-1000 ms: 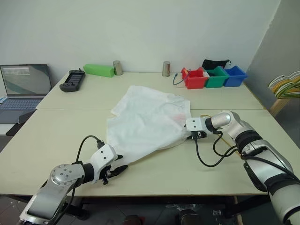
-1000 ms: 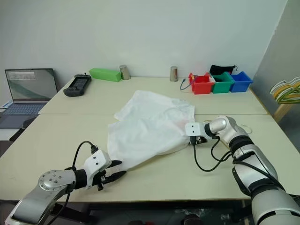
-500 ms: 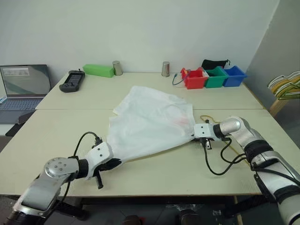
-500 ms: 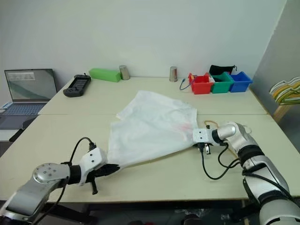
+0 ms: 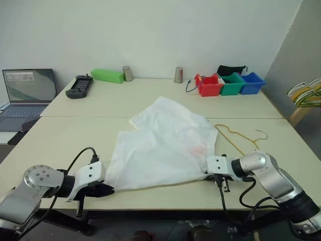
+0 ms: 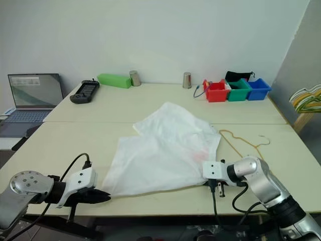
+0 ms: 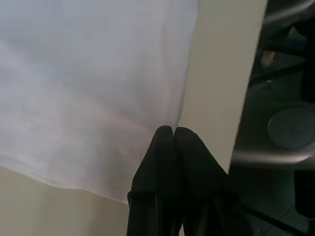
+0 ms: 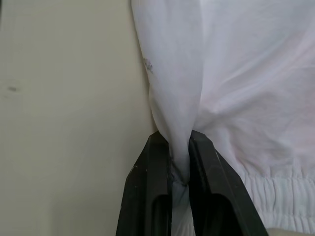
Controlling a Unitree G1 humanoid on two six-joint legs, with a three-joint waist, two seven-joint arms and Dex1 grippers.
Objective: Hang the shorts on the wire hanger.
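Shorts (image 5: 163,145) between 2 clamped tools

The shorts (image 5: 163,145) are white with a faint pink spot (very pale). The wire hanger (image 5: 241,136) is yellow-gold. Three little bins (image 5: 230,83) are red, green and blue. The table (image 5: 60,135) is cream.

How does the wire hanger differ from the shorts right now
The wire hanger is thin, stiff gold wire lying free on the table; the shorts are wide, soft white fabric, pinched by the left gripper and right gripper. Both rest on the near table.
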